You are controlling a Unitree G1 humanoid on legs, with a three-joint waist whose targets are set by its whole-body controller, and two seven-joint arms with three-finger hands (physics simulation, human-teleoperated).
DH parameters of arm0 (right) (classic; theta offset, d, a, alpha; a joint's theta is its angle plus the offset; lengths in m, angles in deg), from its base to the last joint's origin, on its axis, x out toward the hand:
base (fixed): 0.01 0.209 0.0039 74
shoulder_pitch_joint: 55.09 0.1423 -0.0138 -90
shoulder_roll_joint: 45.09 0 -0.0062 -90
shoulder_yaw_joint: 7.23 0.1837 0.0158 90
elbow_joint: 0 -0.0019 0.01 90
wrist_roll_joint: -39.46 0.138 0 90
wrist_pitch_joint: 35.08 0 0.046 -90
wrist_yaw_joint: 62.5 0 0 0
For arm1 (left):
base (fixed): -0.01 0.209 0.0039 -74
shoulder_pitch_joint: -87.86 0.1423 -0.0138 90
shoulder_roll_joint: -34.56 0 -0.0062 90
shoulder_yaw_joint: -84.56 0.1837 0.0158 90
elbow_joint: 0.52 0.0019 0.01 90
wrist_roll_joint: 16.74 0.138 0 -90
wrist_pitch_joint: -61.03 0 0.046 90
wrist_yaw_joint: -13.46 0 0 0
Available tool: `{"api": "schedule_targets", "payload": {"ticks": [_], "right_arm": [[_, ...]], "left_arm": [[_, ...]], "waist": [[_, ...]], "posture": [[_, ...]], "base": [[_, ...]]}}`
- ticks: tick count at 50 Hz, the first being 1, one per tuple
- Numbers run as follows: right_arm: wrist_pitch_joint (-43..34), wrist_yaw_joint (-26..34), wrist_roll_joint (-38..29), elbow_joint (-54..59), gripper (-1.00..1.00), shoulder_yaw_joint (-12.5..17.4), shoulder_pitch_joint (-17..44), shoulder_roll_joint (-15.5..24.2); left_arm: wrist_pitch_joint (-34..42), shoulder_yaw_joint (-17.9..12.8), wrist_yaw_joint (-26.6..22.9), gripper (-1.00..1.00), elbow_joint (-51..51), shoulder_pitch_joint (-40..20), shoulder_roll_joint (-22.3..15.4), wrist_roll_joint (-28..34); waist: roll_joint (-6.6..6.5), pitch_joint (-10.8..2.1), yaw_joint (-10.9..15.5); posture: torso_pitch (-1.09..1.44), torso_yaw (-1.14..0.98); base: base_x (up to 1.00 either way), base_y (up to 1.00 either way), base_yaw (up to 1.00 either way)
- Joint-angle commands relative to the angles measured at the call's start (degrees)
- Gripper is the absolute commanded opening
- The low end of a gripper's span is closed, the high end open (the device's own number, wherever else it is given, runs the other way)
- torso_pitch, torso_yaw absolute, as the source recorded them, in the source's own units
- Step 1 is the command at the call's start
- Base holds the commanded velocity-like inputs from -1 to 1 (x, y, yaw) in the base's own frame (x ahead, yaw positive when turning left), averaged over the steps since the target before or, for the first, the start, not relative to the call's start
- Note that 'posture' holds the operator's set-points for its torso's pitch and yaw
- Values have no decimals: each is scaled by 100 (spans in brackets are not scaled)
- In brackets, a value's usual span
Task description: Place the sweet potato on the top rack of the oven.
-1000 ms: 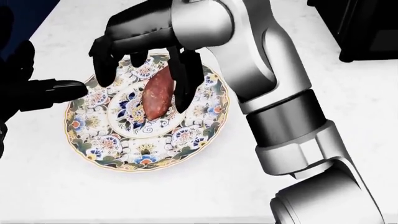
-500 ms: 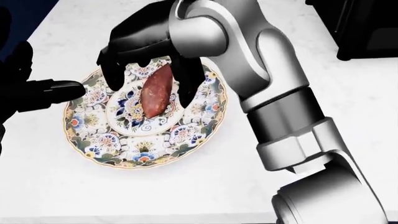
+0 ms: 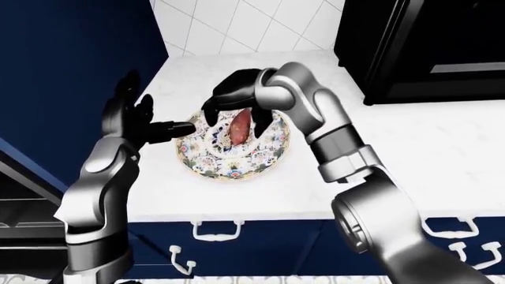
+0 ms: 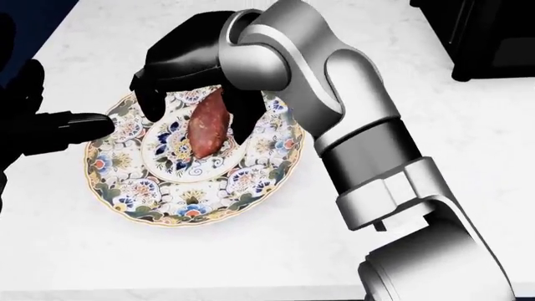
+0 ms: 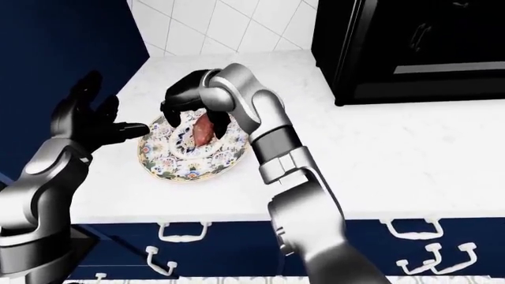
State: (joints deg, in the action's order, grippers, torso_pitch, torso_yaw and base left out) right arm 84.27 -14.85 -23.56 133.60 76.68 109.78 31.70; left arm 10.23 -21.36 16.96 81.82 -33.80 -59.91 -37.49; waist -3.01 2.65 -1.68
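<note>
Since a second ago, the sweet potato (image 4: pixel 209 122) has tipped a little more upright on the plate (image 4: pixel 196 207), and my right hand (image 4: pixel 188 66) is curling lower over it — fingers (image 4: pixel 148 94) standing either side of its upper end, though I cannot tell whether they are truly clamping. My left hand (image 5: pixel 87 121) is hanging at the plate's left rim, fingers spread, one dark finger pointing toward the dish. Looking down, the head view is showing my arms and hands, plate, potato, white counter (image 4: pixel 468 157) and a corner of the black oven. The eye views are adding more of the black oven (image 3: pixel 426 47) at upper right, the tiled wall (image 3: pixel 229 23) and the drawer handles (image 5: pixel 182 231) below — with bare counter lying between plate and oven.
</note>
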Motion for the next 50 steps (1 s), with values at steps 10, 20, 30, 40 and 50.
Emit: {"api": "schedule_targets", "payload": {"ticks": [10, 20, 30, 40, 50], "right_arm": [[119, -330, -96, -2, 25, 59, 286, 8], [179, -270, -132, -25, 25, 67, 223, 36], [150, -217, -118, -95, 9, 72, 207, -7], [217, -272, -253, -127, 11, 19, 87, -32], [266, -317, -324, -104, 9, 24, 72, -35]], "left_arm": [[-170, -84, 1, 100, -213, -148, -96, -27], [-214, -52, -3, 100, -123, -202, -86, -6], [-197, -63, -2, 100, -183, -147, -82, -13], [-176, -84, 2, 100, -230, -109, -78, -29], [-209, -72, -1, 100, -212, -93, -65, -18]], "waist": [[-36, -174, 5], [-28, -175, 10], [-29, -174, 6], [-30, -176, 7], [-30, -177, 9]], "posture": [[0, 0], [0, 0], [0, 0], [0, 0], [0, 0]], "base": [[0, 0, 0], [0, 0, 0], [0, 0, 0], [0, 0, 0], [0, 0, 0]]}}
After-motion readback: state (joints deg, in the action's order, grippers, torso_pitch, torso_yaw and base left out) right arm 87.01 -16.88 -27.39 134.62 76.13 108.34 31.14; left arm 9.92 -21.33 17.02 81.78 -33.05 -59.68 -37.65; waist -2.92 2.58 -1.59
